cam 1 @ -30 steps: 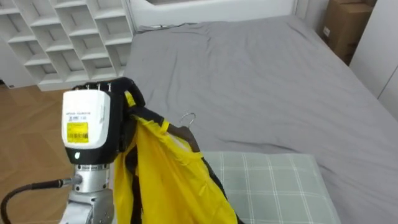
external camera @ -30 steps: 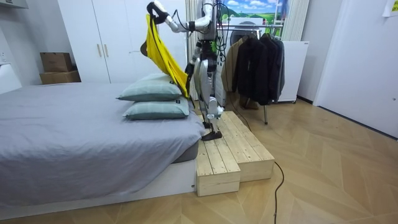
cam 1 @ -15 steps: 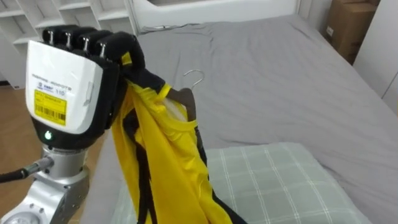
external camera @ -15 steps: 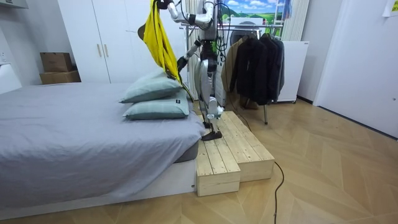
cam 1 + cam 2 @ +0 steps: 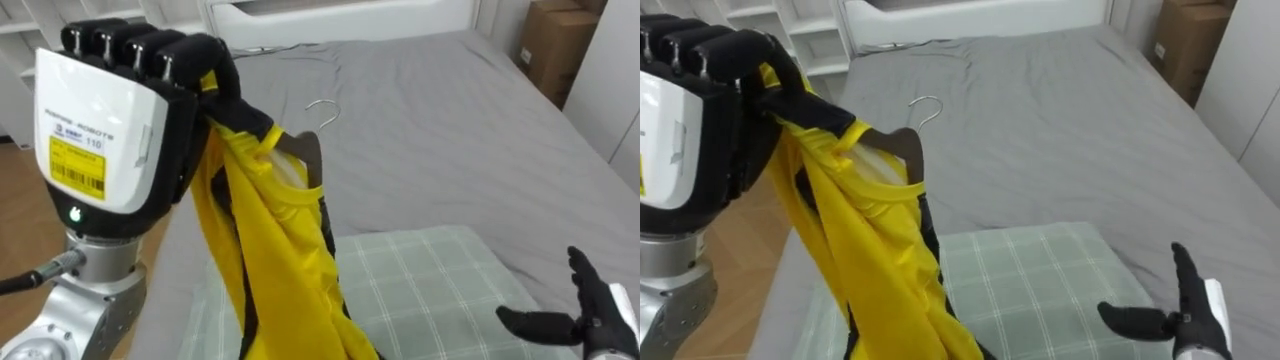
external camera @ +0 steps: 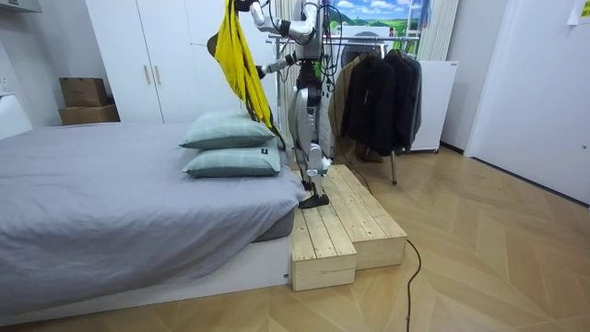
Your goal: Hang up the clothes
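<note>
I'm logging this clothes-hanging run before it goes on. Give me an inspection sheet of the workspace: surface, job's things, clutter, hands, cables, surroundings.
Surface: grey bed, sheet smooth, two pillows stacked at one end.
Job's things: yellow garment on a hanger, held high above the pillows; clothes rack with dark coats behind the robot.
Clutter: cardboard boxes beside the wardrobe.
Hands: left hand curled round the garment's shoulder; right hand open, raised well above the pillows.
Cables: thin dark line, perhaps a cord, at the bed's far edge.
Surroundings: wooden platform under the robot; wood floor.
</note>
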You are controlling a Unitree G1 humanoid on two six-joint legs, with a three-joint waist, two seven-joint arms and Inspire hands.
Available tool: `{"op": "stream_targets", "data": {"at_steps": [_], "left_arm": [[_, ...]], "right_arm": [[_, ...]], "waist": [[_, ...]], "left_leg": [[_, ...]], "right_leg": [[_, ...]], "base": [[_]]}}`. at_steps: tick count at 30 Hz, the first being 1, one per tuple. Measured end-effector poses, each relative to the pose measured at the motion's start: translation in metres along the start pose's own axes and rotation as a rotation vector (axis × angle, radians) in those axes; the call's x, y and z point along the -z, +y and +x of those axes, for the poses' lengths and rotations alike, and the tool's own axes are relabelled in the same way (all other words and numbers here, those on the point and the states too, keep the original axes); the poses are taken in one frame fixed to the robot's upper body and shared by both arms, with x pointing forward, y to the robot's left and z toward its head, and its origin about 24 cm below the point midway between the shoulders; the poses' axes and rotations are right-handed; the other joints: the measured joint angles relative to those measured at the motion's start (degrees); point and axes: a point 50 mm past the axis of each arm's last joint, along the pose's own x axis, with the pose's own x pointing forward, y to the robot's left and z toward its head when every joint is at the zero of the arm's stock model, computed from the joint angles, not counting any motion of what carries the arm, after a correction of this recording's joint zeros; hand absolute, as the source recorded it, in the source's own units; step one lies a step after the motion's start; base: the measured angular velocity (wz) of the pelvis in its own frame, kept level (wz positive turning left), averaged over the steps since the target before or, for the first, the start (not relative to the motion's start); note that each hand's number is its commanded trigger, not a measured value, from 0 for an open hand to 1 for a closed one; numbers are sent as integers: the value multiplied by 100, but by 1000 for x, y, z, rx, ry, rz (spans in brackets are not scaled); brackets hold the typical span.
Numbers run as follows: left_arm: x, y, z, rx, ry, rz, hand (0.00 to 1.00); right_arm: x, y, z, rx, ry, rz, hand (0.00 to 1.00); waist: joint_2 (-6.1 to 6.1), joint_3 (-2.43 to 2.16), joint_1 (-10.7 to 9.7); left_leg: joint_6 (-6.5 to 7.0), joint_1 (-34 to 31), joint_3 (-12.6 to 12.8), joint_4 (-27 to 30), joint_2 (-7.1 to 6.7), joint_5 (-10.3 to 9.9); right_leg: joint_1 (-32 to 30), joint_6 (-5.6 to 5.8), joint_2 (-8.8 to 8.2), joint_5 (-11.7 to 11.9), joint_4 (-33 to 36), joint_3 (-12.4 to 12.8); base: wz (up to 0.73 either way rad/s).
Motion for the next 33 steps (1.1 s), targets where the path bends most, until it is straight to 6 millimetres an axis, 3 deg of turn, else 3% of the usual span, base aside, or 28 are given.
{"op": "stream_targets", "data": {"at_steps": [7, 14, 17, 21, 24, 30, 33], "left_arm": [[-1, 2, 2, -11, -8, -1, 100], [-2, 1, 2, 4, -21, 16, 100], [-1, 1, 2, 2, -19, 17, 100], [6, 5, 4, -14, -5, 49, 100], [11, 9, 5, -25, 6, 73, 100], [7, 14, 11, -58, -8, 71, 100], [6, 15, 12, -61, -6, 67, 100]], "right_arm": [[-30, -3, 1, 9, -131, 24, 0], [-31, 1, 0, -32, -138, 9, 0], [-24, 8, -2, -59, -115, 7, 0], [8, 4, -9, -61, 11, -27, 0], [18, 3, -13, -75, 50, -33, 0], [17, 6, -14, -121, 56, 8, 0], [6, 10, -13, -162, 22, 97, 0]], "waist": [[-9, -10, 96], [-36, -30, 136], [-38, -31, 129], [-33, -33, 127], [-32, -34, 95], [-29, -37, 119], [-33, -35, 152]], "left_leg": [[0, -4, 67, 19, 2, 0], [-1, 4, 91, 19, 2, -1], [-1, 24, 83, 19, 5, -1], [-2, 55, 69, 17, 19, -37], [5, 41, 62, 17, 28, -65], [20, 38, 58, 13, 7, -81], [21, 51, 60, 10, 4, -81]], "right_leg": [[-25, -8, -4, 6, 12, 77], [-34, -12, 3, 11, 16, 121], [-17, -14, 1, 13, 16, 116], [45, -6, -7, 4, -14, 69], [39, -4, -4, 4, -14, 49], [38, 20, -4, 1, -6, 39], [37, 23, -8, 3, -2, 59]], "base": [[-7], [-3], [1], [6], [2], [1], [-3]]}}
